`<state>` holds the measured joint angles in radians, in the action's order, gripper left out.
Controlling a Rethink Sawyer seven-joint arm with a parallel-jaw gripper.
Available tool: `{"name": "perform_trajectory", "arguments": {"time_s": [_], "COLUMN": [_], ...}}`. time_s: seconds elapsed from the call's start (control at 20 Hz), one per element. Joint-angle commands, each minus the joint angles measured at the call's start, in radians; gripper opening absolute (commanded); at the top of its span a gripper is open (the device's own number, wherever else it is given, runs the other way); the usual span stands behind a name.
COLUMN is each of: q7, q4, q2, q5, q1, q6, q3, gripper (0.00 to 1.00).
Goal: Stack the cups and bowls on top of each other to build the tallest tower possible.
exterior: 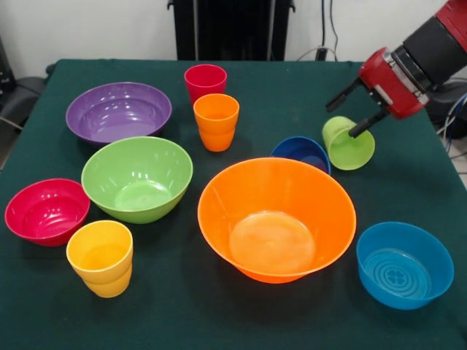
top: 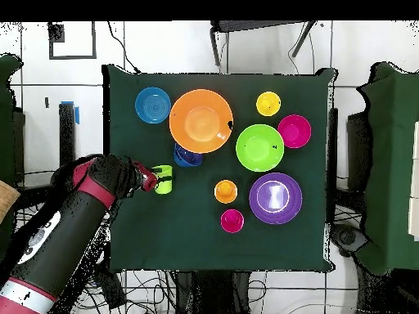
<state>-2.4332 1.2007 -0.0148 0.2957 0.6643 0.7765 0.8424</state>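
My gripper reaches in from the right and is open at the light green cup, which is tipped with its mouth toward the camera. Overhead, the gripper and cup sit beside the dark blue bowl. The big orange bowl stands empty at the centre, with the dark blue bowl just behind it. Standing apart are the light blue bowl, lime bowl, purple bowl, red bowl, and the red cup, orange cup and yellow cup. No tower stands.
Everything rests on a dark green tablecloth. Cables and chairs lie beyond the table's edges.
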Motion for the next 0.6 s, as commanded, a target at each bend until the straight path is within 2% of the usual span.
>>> {"name": "perform_trajectory", "arguments": {"time_s": [0.05, 0.4, 0.6], "q7": [-0.007, 0.007, -0.016], "q4": [0.183, 0.275, 0.290], "q2": [0.040, 0.097, 0.108], "q5": [-0.055, -0.049, -0.038], "q1": [-0.019, -0.040, -0.045], "q6": [-0.113, -0.147, -0.116], "q3": [-0.231, -0.301, -0.319], "gripper": [1.00, 1.00, 1.00]}}
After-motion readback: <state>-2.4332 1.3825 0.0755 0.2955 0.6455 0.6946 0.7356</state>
